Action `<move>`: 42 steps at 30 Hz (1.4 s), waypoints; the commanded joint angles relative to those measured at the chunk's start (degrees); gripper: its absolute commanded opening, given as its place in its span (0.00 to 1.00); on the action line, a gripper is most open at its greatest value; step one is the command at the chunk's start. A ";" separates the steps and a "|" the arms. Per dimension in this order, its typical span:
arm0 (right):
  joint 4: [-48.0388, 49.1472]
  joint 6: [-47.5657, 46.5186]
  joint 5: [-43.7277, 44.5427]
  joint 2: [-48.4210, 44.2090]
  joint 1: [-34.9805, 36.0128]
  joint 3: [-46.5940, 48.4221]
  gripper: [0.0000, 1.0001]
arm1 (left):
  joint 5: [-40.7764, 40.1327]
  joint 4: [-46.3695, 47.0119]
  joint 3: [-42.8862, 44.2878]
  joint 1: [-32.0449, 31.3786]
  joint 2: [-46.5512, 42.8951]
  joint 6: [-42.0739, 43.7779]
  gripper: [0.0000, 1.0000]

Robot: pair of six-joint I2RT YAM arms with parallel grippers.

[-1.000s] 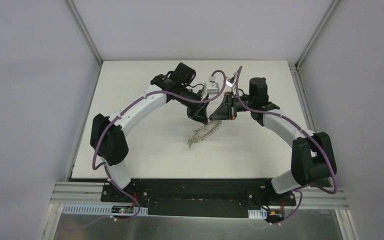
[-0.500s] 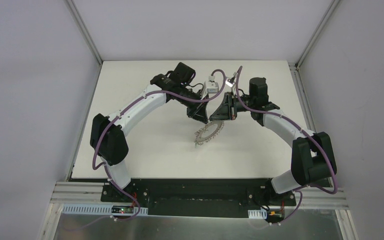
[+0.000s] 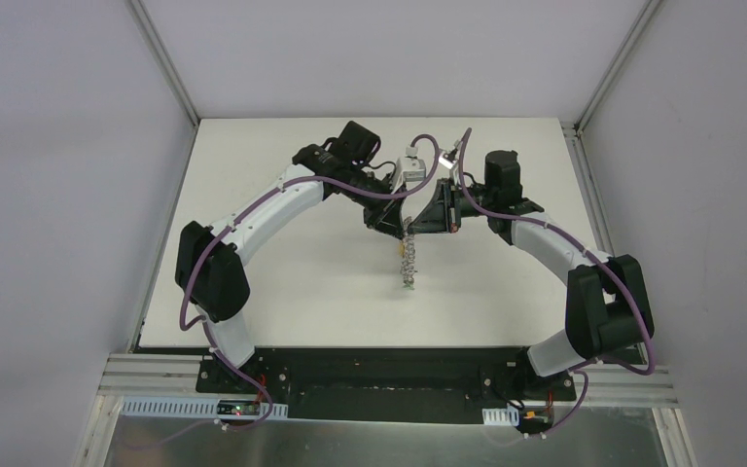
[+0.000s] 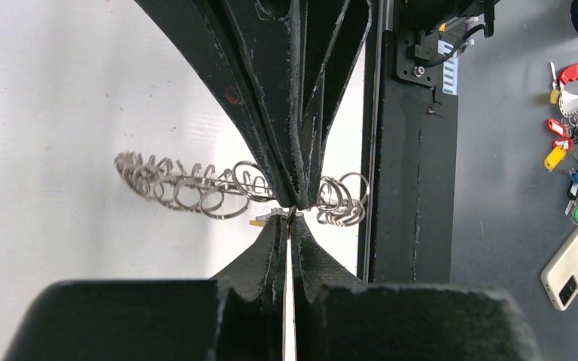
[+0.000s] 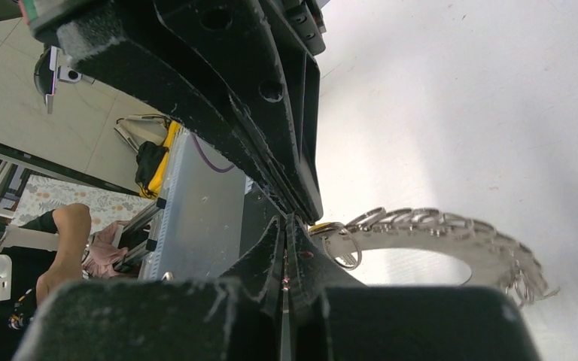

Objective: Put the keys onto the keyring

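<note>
change: keyring [image 3: 408, 261] now hangs edge-on, no longer flat, at 6 o'clock under both pincers | right gripper [image 5: 287, 226] closed on its rim | left gripper [image 4: 287, 219] closed, seemingly on yellow key [image 4: 260, 222] | green key [image 3: 409, 285] dangles at ring's 6 o'clock, probably already on; yellow not yet

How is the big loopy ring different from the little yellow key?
The keyring is big and grey with silver wire loops along its rim; the yellow key is tiny and plain. The keyring shows nearly whole, while the yellow key only peeks out at the left gripper. Both sit right at that gripper's tip.
</note>
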 commanded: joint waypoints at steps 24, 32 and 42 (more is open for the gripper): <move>-4.58 -8.52 1.16 -2.42 1.09 0.58 0.16 | 0.33 0.87 0.11 1.15 -2.88 -3.56 0.00; -4.56 -9.31 2.57 -2.99 2.67 0.43 0.18 | 1.14 -0.25 -0.59 0.68 -1.74 -3.49 0.00; -4.76 -9.24 2.81 -2.48 2.77 0.74 0.03 | 0.99 -1.43 -0.41 0.31 -1.21 -2.43 0.00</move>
